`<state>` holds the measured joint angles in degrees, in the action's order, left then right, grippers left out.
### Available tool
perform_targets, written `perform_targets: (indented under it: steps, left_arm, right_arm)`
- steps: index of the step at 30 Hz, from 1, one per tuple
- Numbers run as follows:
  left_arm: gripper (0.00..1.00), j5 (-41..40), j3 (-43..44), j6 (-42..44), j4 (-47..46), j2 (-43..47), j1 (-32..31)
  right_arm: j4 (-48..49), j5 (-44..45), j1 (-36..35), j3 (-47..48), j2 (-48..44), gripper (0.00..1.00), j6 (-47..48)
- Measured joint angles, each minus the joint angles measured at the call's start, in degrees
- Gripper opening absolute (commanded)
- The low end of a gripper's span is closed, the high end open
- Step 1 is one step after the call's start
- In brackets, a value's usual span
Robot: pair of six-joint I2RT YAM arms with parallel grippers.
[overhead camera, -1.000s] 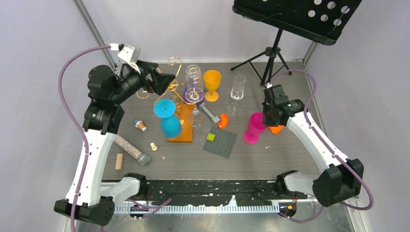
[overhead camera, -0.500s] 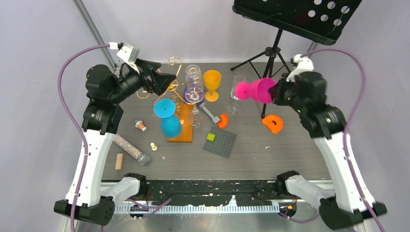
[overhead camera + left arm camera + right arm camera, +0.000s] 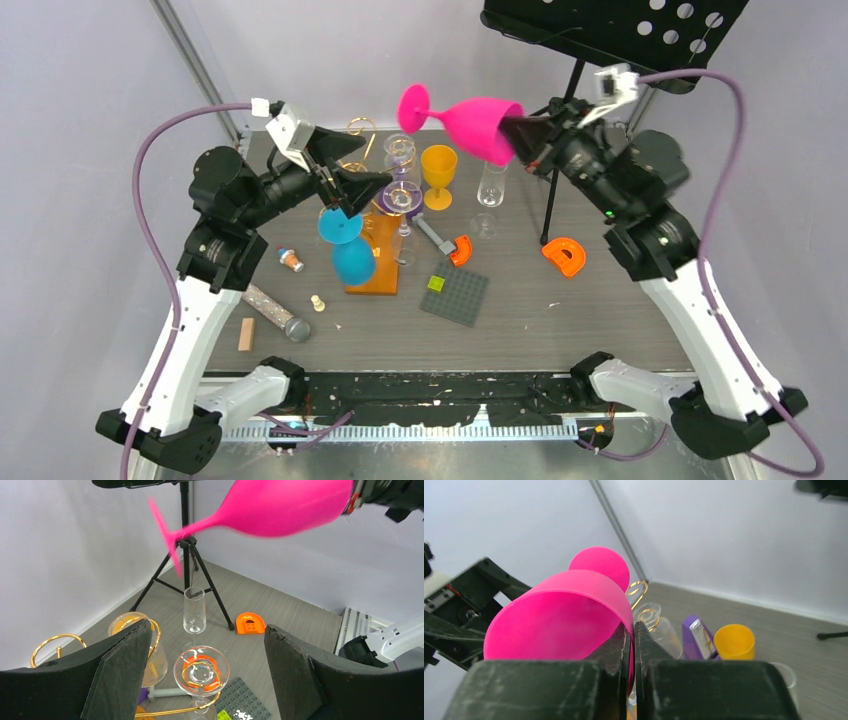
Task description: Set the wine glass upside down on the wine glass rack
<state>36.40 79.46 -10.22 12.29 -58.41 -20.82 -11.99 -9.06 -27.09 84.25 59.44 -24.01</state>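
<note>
Glass [image 3: 470,120] held by rim, right gripper [image 3: 630,630] pinched on wall, leaving stem free for rack [image 3: 386,270] hook; left gripper [image 3: 207,635] gapes, empty.

**Bystanders on the tabletop**

A black music stand [image 3: 610,35] on a tripod rises at the far right corner of the dark table [image 3: 560,325]. Near its legs stands a clear flute [image 3: 491,182], with an orange goblet [image 3: 438,166] to the flute's left. An orange horseshoe-shaped piece [image 3: 565,256] lies right of centre. A smaller orange curved piece [image 3: 461,248] sits at the end of a grey bar [image 3: 430,232]. Just in front, a grey studded plate [image 3: 456,298] carries one yellow-green brick [image 3: 436,283]. On the left — well apart from these — lie a glittery tube [image 3: 270,308], a wooden block [image 3: 246,333], a pale pawn-like piece [image 3: 318,302] and a tiny bottle [image 3: 290,259].
</note>
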Motion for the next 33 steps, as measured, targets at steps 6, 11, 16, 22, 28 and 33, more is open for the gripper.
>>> perform_targets:
  steps: [6,11,16,22,28,33]
  left_arm:
    - [0.82,-5.3,-1.7,0.2,-1.9,0.4,-1.3]
    - [0.73,-9.5,-5.9,0.0,-5.1,1.1,-1.4]
    - [0.69,-12.3,-6.2,-0.6,-6.6,0.4,-1.4]
    - [0.69,-12.9,-7.6,-2.2,-11.9,0.6,-1.4]
    - [0.71,-10.9,-9.3,-2.8,-14.2,0.7,-1.3]
    - [0.71,-8.4,-10.0,-2.8,-15.3,1.1,-1.7]
  right_arm:
    - [1.5,0.9,-6.4,-0.3,4.4,0.05,1.1]
    - [5.6,0.1,-7.9,-1.9,2.4,0.05,1.3]
    - [9.4,-2.3,-8.6,-3.5,0.3,0.05,1.4]
    - [10.7,-4.1,-9.4,-4.2,0.3,0.05,1.7]
    - [12.6,-3.0,-10.0,-5.6,0.3,0.05,2.3]
    - [13.1,-1.9,-10.4,-6.2,0.5,0.05,2.9]
